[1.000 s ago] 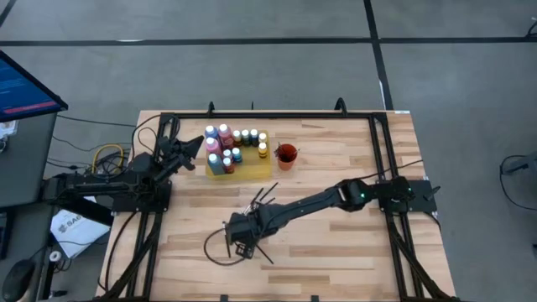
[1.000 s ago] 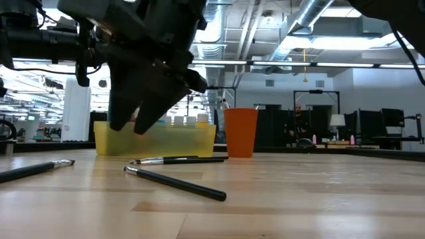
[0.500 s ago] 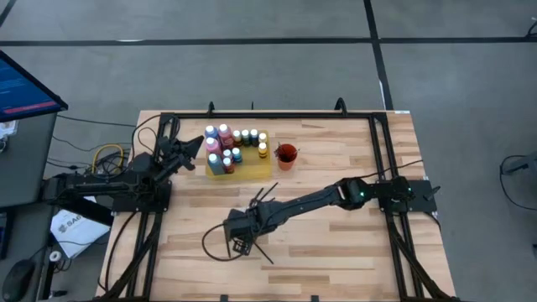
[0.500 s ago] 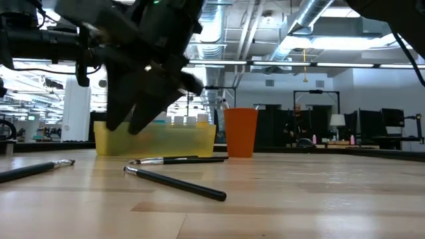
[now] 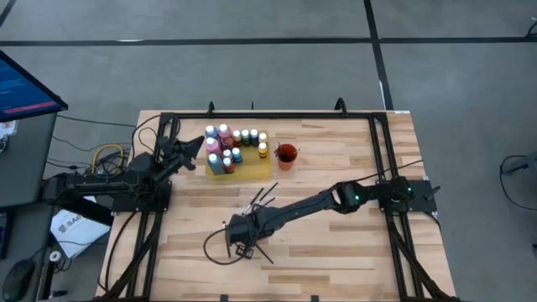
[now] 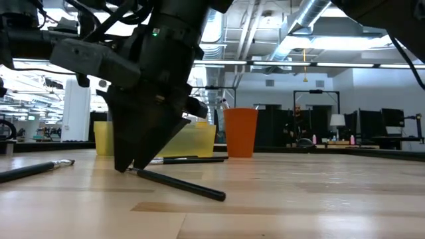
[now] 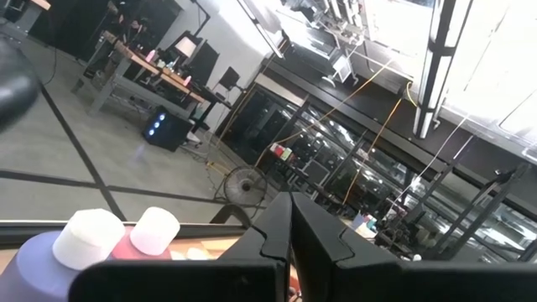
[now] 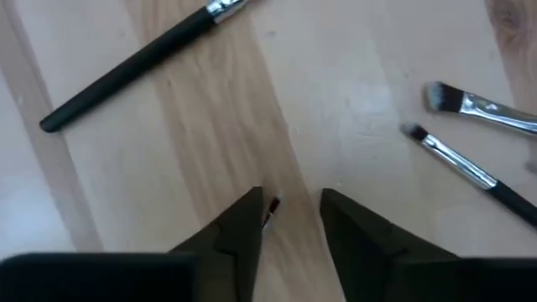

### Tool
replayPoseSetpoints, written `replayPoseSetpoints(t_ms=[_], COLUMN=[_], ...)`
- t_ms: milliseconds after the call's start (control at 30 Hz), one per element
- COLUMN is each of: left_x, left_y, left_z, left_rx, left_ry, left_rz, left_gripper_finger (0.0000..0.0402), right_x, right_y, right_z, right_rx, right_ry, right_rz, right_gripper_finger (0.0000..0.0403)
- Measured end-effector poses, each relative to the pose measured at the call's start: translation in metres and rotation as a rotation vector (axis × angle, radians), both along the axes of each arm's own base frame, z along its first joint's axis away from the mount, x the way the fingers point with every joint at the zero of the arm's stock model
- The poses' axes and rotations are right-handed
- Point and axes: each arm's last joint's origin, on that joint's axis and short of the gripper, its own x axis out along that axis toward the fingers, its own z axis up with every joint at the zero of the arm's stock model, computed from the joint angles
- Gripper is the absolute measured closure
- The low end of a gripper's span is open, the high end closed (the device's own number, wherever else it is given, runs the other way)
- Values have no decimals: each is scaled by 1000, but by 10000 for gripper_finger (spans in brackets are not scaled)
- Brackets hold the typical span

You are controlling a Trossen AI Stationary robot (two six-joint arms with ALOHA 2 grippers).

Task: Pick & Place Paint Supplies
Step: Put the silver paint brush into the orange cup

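High view: right gripper point(image 5: 241, 245) reaches down among scattered brushes point(image 5: 262, 201) on the tabletop point(image 5: 336, 252); paint bottles point(image 5: 226, 144) stand in the yellow bin point(image 5: 254, 169), beside the parked, pressed-together left gripper point(image 5: 191, 146).

Low view: fingertips touch down at one brush point(image 6: 176, 184).

Right wrist view: fingers point(image 8: 231, 235) spread, straddling a brush tip point(image 8: 270, 210), apparently to pinch it.

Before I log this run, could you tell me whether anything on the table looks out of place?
Yes: several brushes lie scattered at odd angles on the bare table near the right gripper, while the paint bottles stand upright together in the yellow bin.
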Motion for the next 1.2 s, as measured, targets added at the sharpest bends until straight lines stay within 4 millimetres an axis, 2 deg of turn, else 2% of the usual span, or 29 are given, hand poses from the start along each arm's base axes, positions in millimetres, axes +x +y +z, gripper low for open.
replayPoseSetpoints(t_ms=[200, 267, 367, 533, 600, 800, 967, 1200], left_x=[0, 0, 0, 0, 0, 0, 0, 0], left_y=[0, 0, 0, 0, 0, 0, 0, 0], left_z=[0, 0, 0, 0, 0, 0, 0, 0], left_rx=[1, 1, 1, 1, 1, 1, 1, 1], left_ry=[-3, -3, -4, -4, -5, -3, -4, -4], left_rz=[0, 0, 0, 0, 1, 0, 0, 0], left_gripper_finger=[400, 400, 400, 400, 400, 400, 400, 400], right_x=[0, 0, 0, -2, -7, -11, -27, -56], right_y=[-6, -6, -7, -8, -9, -13, -18, -13], right_z=[-2, -2, -2, 10, 18, 54, 68, 65], right_rx=[21, 24, 23, 25, 23, -5, -33, -48], right_ry=[31, 34, 37, 28, 53, -14, 88, 327], right_rz=[3, 20, 34, 89, 107, 119, 89, -236], right_gripper_finger=[377, 395, 400, 402, 402, 402, 400, 357])
